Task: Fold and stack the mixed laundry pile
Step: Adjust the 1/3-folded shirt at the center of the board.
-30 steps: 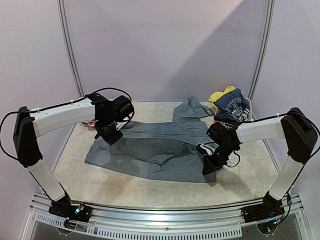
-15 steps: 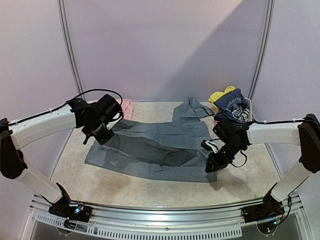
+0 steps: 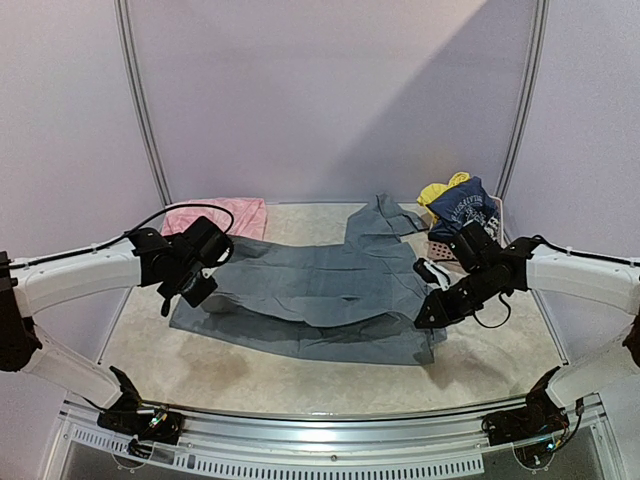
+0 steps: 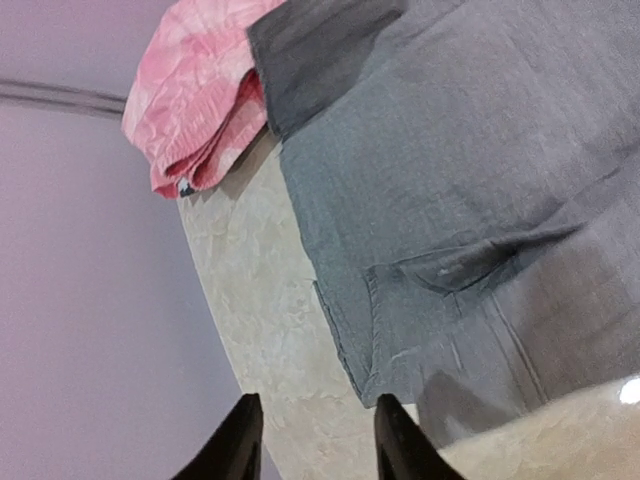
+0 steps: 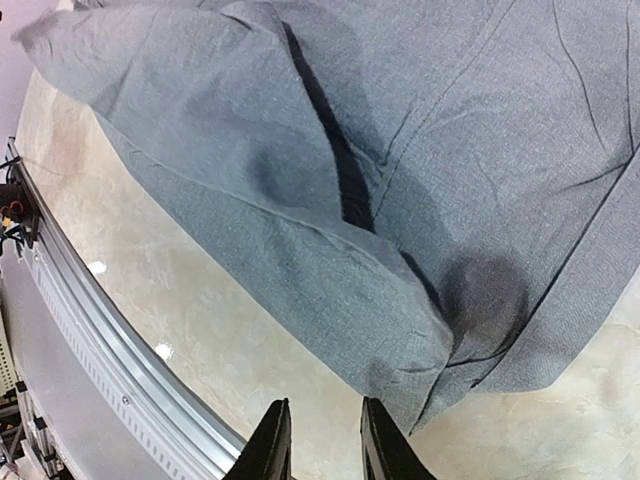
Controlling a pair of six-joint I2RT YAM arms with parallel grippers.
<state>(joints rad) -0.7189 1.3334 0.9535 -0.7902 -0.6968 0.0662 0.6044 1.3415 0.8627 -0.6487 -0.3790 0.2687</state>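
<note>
The grey collared shirt [image 3: 320,290] lies spread across the middle of the table, its near half doubled over in loose folds [image 5: 300,200]. My left gripper [image 3: 180,298] hovers at the shirt's left edge [image 4: 340,330]; it is open [image 4: 318,445] with only bare table between the fingers. My right gripper [image 3: 428,315] is over the shirt's near right corner [image 5: 420,350], open [image 5: 325,445] and empty. The rest of the laundry pile sits at the back right: a navy top with white lettering [image 3: 466,215] and a yellow piece [image 3: 441,190].
A pink cloth [image 3: 218,216] [image 4: 195,100] lies at the back left, touching the shirt's far left corner. A pink slatted basket [image 3: 441,246] stands under the navy top. The metal rail [image 5: 90,340] runs along the table's near edge.
Both grippers have let go of the shirt and opened. The left arm pulled back left, uncovering the pink cloth; the right arm swung right. The shirt's loose near layer is still falling.
</note>
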